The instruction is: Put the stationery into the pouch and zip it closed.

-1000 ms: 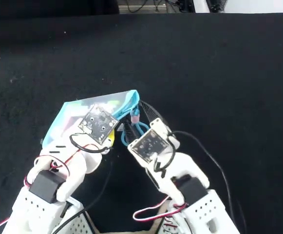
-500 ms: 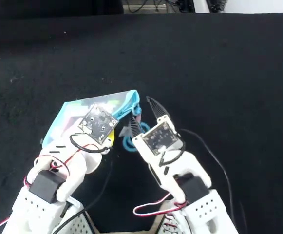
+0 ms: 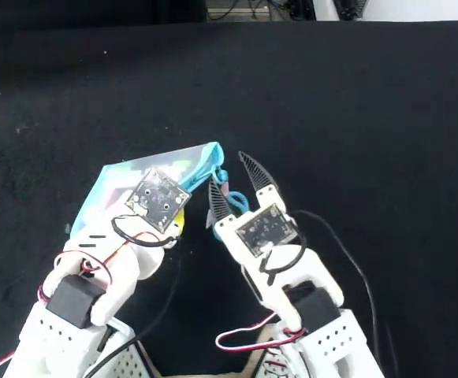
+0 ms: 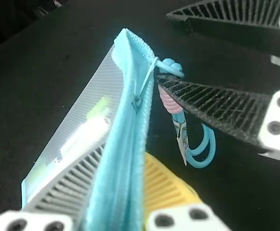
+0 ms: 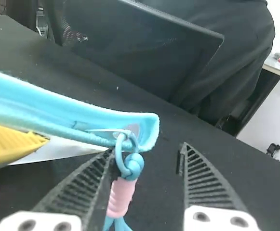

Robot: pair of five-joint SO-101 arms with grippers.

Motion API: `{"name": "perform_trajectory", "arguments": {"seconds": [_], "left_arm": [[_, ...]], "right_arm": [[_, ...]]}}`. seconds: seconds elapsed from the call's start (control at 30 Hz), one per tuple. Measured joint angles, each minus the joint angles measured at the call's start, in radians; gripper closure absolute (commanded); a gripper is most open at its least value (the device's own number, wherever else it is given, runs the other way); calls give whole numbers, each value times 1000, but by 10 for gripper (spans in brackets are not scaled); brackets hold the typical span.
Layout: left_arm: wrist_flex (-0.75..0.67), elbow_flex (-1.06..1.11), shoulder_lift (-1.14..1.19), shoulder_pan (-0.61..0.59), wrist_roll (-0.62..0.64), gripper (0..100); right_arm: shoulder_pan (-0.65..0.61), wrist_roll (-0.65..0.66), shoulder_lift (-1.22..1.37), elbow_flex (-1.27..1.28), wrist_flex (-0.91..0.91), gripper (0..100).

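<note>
High view, your stock: pouch left of middle held above the tabletop, toward its near edge, rim pinched by left gripper; right gripper spread, brushing zip pull. Hazard: if you withdraw carelessly, the snagged pull drags the zip back open.

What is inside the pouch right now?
Through the clear side of the pouch, a white pen-like item and a pale green piece show. The blue zip band and the left gripper clamped on it cover the rest.
</note>
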Motion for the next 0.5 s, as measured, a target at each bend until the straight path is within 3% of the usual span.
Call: {"name": "perform_trajectory", "arguments": {"seconds": [0.23,0.33,0.5], "left_arm": [[0,0,0,0,0,970],[0,0,0,0,0,970],[0,0,0,0,0,970]], "right_arm": [[0,34,48,0,-25,895],[0,38,48,0,-25,991],[18,38,48,0,-25,988]]}}
